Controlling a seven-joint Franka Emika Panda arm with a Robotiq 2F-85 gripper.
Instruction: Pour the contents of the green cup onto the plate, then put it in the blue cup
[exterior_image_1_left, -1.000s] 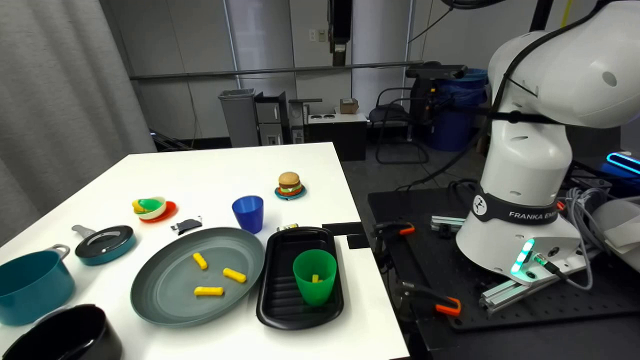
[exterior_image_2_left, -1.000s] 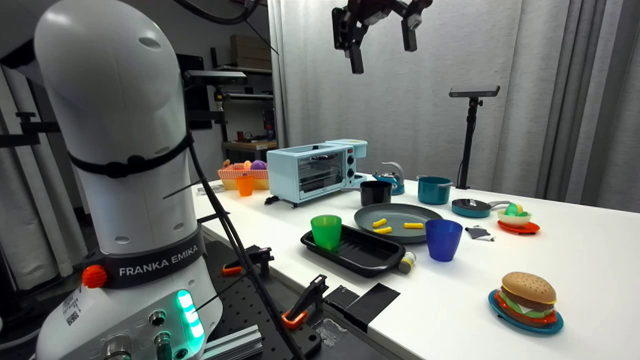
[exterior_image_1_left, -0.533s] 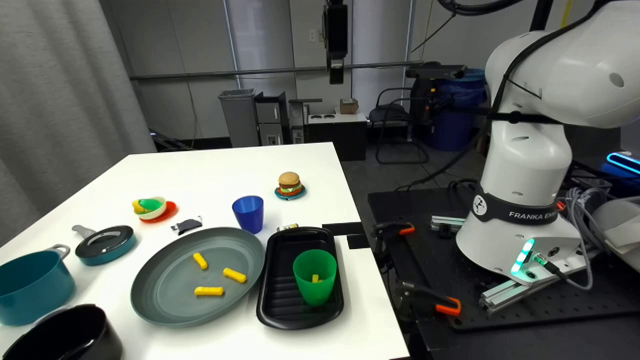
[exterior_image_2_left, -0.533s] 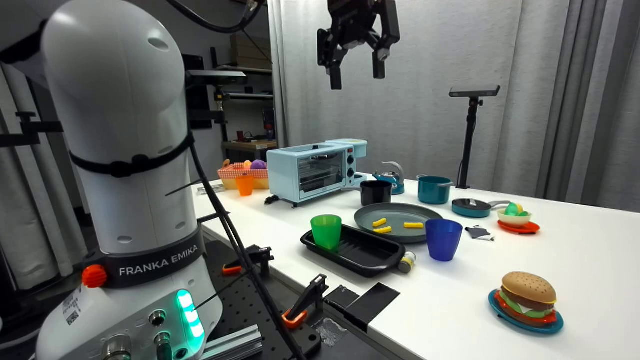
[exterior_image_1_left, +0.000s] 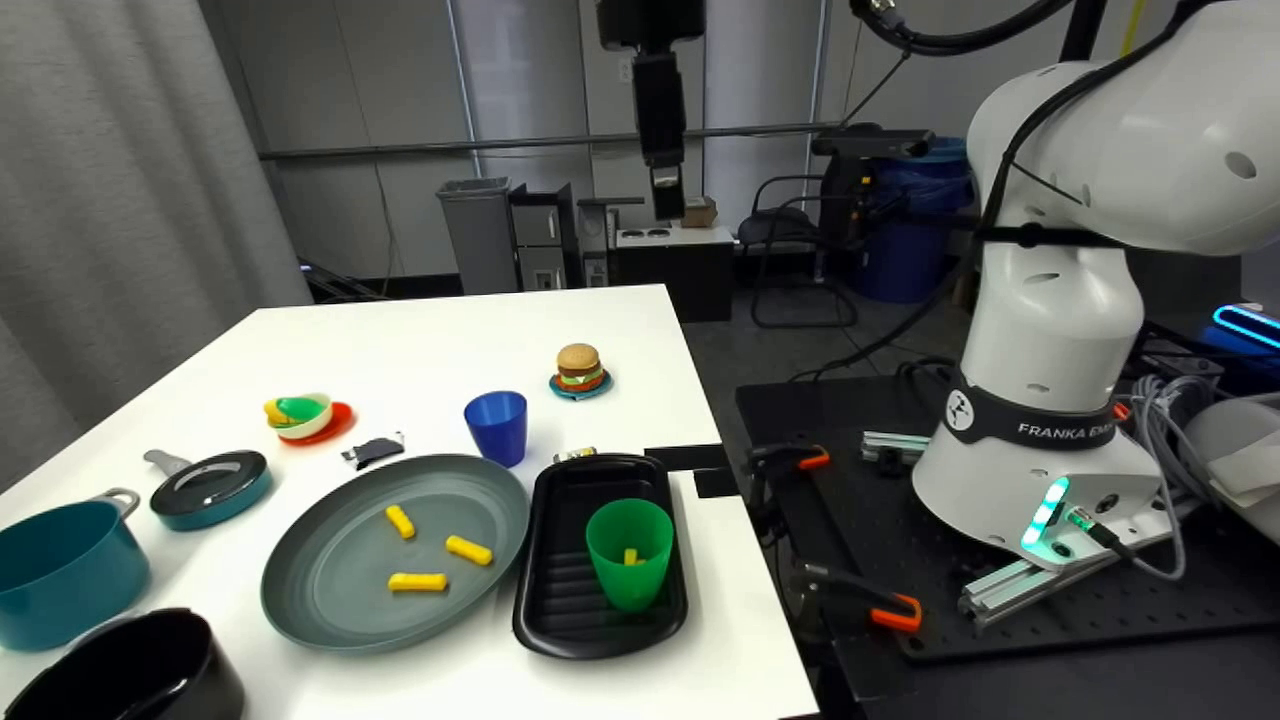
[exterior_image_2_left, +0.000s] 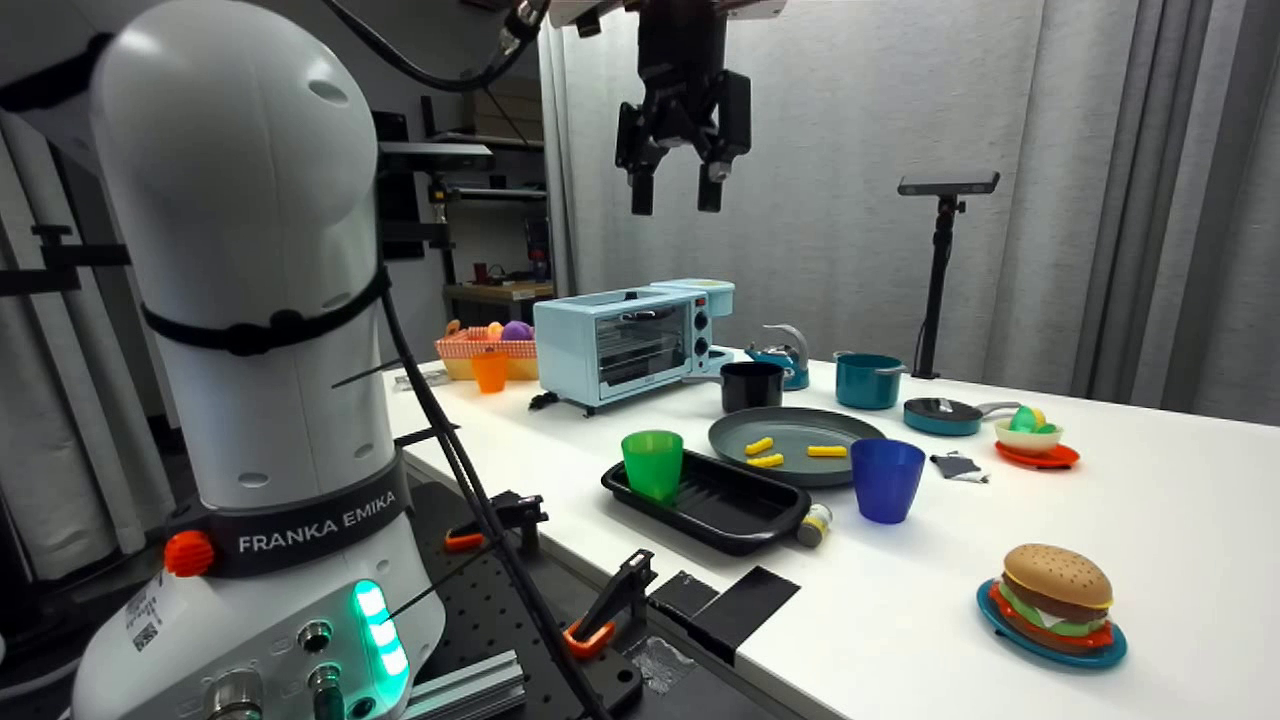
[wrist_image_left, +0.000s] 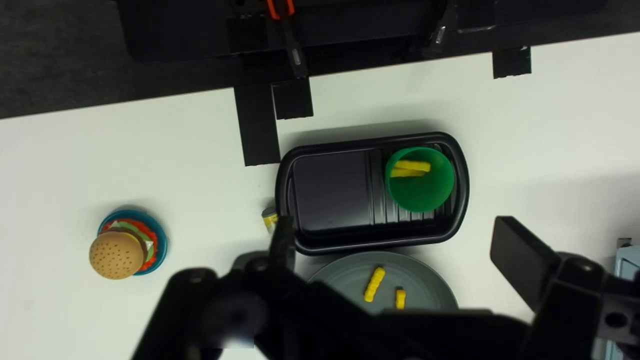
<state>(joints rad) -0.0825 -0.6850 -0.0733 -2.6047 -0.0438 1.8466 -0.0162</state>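
Black two-finger gripper (exterior_image_2_left: 676, 198) hangs well above white tabletop (exterior_image_1_left: 350, 370), fingers spread wide. Bright green round plastic cup (wrist_image_left: 430, 192) stands upright in ribbed end of black rect. tray (wrist_image_left: 330, 190), w/ at least two small yellow stick-shaped pcs (wrist_image_left: 412, 166) inside. Large round grey-green plate (exterior_image_1_left: 330, 560), just beside tray (can't tell if touching), holds three yellow sticks (exterior_image_1_left: 418, 582). Deep blue plastic cup (exterior_image_1_left: 497, 430) upright on tabletop nr plate's rim. Toy burger (exterior_image_1_left: 579, 368) on small round teal saucer (wrist_image_left: 162, 242), apart from tray.

The gripper (exterior_image_2_left: 676, 205) has come down in both exterior views, its fingertips (exterior_image_2_left: 643, 197) now nearly level rather than slanted; the arm (exterior_image_2_left: 235, 150), partly cut off, seems to have shifted slightly.
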